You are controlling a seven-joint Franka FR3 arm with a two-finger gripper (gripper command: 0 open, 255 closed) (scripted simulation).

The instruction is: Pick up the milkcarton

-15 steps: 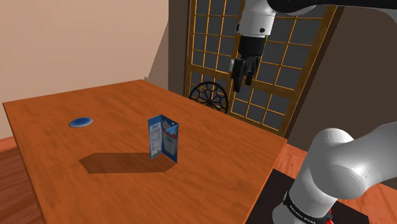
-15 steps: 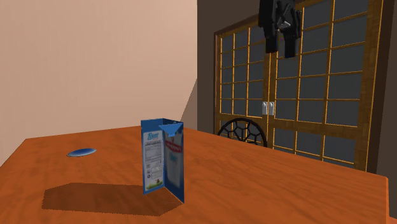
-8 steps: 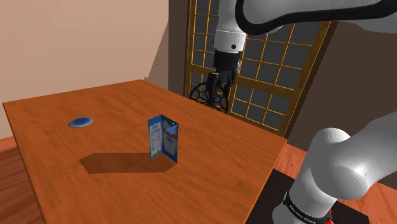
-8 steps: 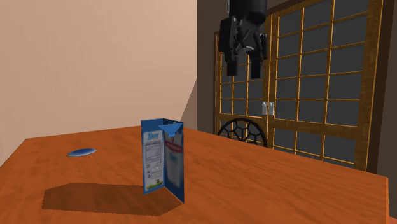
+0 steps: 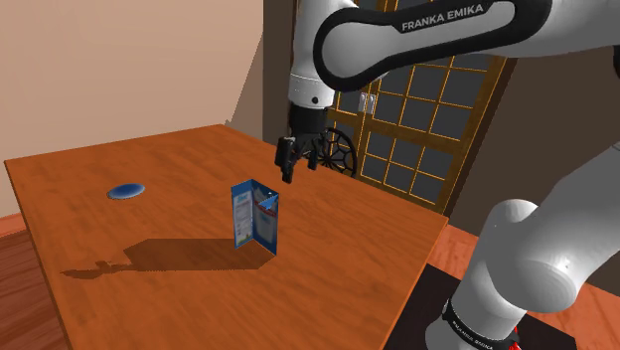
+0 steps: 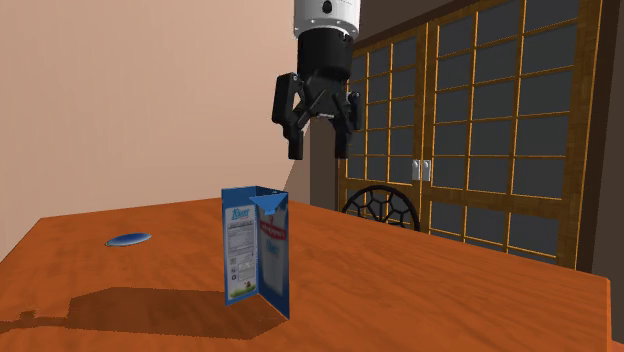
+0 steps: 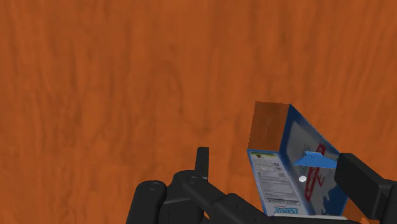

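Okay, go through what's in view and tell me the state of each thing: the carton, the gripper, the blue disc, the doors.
Milk carton: upright on the table, not held.
Gripper: open, empty, hovering above the carton without touching it.
Blue disc: lying flat on the table, apart from the carton.
Lattice doors: shut.

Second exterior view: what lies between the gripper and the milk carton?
Nothing: bare air separates the gripper from the milk carton in the second exterior view.
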